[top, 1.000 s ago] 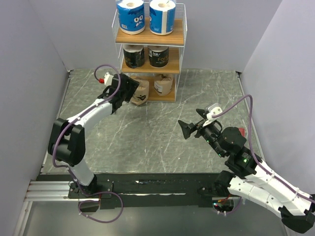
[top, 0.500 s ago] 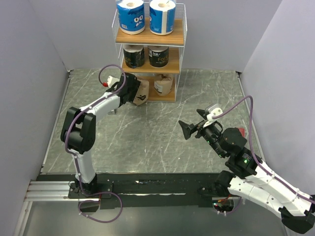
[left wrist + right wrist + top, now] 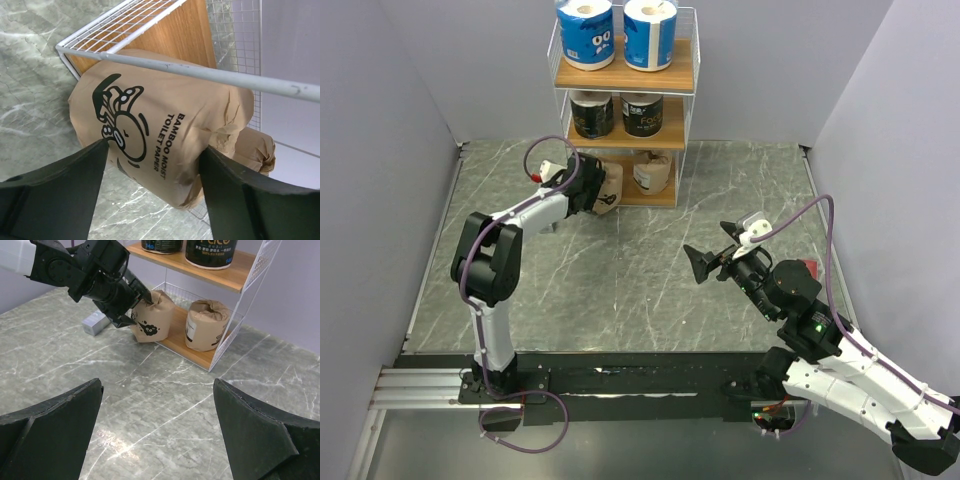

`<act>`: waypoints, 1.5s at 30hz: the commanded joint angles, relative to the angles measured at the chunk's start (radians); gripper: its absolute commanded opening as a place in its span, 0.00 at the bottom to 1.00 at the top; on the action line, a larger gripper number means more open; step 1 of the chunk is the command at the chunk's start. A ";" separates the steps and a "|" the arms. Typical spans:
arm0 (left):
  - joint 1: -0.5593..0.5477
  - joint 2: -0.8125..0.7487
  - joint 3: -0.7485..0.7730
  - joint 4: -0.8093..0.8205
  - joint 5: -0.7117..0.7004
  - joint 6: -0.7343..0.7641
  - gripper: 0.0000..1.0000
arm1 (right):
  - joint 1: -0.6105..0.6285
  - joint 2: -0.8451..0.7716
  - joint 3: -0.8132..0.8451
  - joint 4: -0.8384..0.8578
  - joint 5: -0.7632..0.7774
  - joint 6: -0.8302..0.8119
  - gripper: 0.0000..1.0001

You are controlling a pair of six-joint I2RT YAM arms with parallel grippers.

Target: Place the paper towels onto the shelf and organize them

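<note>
The shelf [image 3: 620,75] stands at the back of the table. Two blue-and-white paper towels [image 3: 585,30] sit on its top tier and two black ones [image 3: 592,113] on the middle tier. One tan roll [image 3: 652,172] stands on the bottom tier. My left gripper [image 3: 592,190] is closing on the other tan roll [image 3: 608,187], [image 3: 150,145], which is tilted at the bottom tier's left front corner, under a white wire rail [image 3: 200,72]. My right gripper [image 3: 705,262], [image 3: 157,385] is open and empty over the table's middle right.
A flat grey metal bar [image 3: 95,322] lies on the table left of the shelf, beside my left arm. A small red packet [image 3: 810,267] lies at the right behind my right arm. Grey walls close in the table on three sides.
My left gripper has moved down on the tan roll at the shelf's bottom left corner, with its elbow swinging closer. The right arm has not moved.
</note>
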 commanded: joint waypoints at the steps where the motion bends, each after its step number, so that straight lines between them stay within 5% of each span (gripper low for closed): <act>1: -0.006 -0.009 0.011 0.009 -0.020 -0.026 0.74 | 0.007 -0.008 -0.004 0.043 0.022 -0.011 0.98; 12: -0.012 -0.046 -0.045 0.057 -0.015 -0.023 0.44 | 0.007 -0.016 -0.001 0.038 0.009 0.002 0.98; 45: -0.038 -0.105 -0.066 0.305 -0.110 0.120 0.49 | 0.007 -0.060 0.015 -0.002 0.006 0.006 0.98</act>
